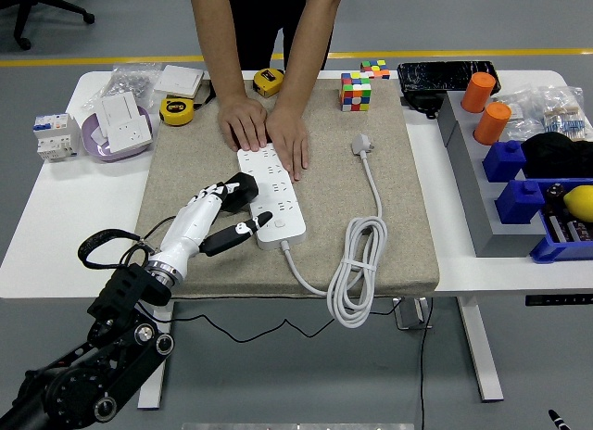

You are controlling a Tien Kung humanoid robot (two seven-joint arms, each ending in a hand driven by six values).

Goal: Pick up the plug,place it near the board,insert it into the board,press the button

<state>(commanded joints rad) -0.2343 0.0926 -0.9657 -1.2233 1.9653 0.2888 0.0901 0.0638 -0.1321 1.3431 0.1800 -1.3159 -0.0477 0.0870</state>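
A white power board lies on the grey mat. A person's two hands press flat on its far end. A black plug sits at the board's left edge, about midway along. My left hand reaches in from the lower left; its fingers lie stretched out against the plug's left side, not curled around it. The thumb points at the board's near end, its tip touching or just over that end. The board's own white cable lies coiled to the right, ending in a white plug.
Two yellow tape measures, a purple bowl with sockets and a breaker lie at the far left. A colour cube stands on the mat, near its back edge. Grey tray, orange cylinders and blue bins fill the right.
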